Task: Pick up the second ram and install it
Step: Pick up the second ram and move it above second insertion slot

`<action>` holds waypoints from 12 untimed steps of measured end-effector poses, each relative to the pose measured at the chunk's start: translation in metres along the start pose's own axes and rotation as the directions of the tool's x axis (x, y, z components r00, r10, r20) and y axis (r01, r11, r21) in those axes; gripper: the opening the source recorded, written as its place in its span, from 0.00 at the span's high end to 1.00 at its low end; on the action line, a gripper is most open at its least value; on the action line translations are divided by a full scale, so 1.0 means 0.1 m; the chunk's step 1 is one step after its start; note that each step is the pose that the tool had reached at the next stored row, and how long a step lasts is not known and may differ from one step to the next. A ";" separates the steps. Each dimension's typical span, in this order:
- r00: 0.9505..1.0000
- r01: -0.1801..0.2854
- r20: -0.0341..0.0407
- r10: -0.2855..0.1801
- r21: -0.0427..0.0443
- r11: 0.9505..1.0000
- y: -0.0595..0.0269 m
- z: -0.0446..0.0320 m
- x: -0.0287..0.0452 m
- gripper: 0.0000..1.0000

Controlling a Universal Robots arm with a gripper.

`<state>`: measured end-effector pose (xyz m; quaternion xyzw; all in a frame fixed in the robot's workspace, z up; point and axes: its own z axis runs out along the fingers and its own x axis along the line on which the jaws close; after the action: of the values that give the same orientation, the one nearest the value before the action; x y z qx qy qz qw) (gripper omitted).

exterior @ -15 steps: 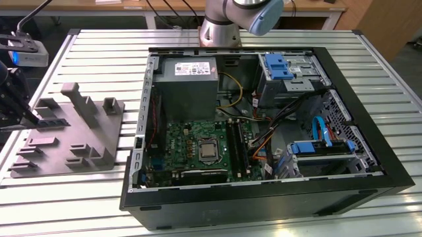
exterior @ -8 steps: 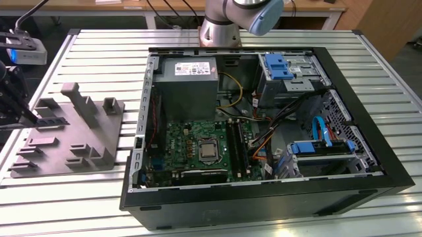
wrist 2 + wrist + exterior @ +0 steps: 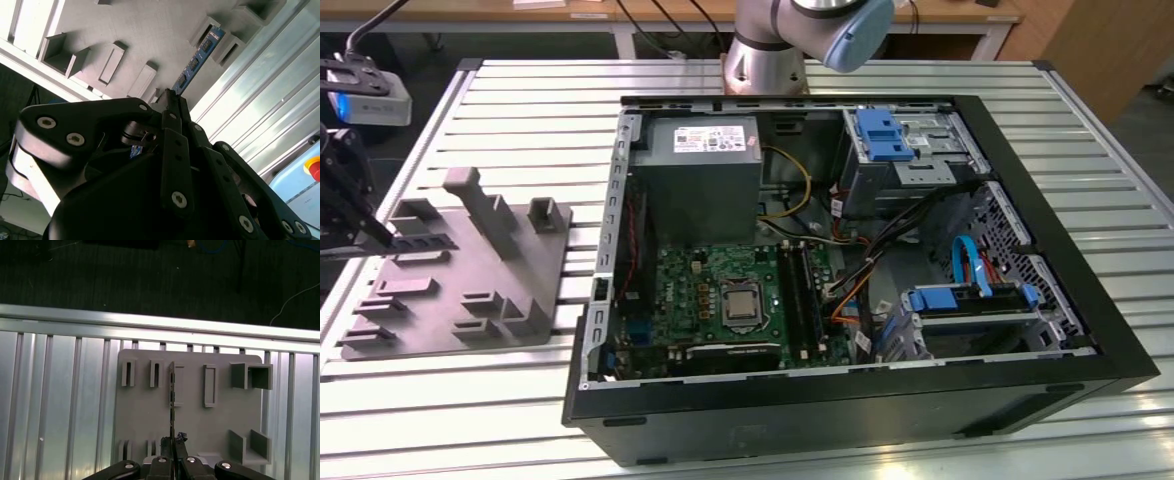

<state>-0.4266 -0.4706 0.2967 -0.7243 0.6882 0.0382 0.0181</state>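
Pinching one end of the thin blue-green memory strip (image 3: pixel 196 60), my black gripper (image 3: pixel 172 97) is clamped tight. The strip juts beyond its fingertips, above a grey slotted tray (image 3: pixel 220 420).

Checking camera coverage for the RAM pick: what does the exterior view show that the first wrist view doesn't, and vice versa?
Exterior view: the open computer case with its green motherboard, and the arm's base at the case's far side. First wrist view: the second ram, seen edge-on over the holder, with the gripper shut on one end. Both: the grey slotted holder on the slatted metal table.
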 end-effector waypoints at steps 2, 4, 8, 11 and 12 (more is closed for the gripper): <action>1.000 0.000 0.001 0.000 0.000 1.000 0.000 -0.011 -0.001 0.87; 1.000 0.000 0.002 0.000 0.000 1.000 0.000 -0.019 -0.001 0.87; 1.000 0.000 0.004 0.000 0.000 1.000 0.001 -0.036 -0.003 0.87; 1.000 0.000 0.005 0.000 0.000 1.000 0.001 -0.050 -0.004 0.87; 1.000 0.000 0.005 0.000 0.000 1.000 0.001 -0.054 -0.004 0.87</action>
<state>-0.4266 -0.4706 0.3022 -0.7242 0.6881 0.0401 0.0200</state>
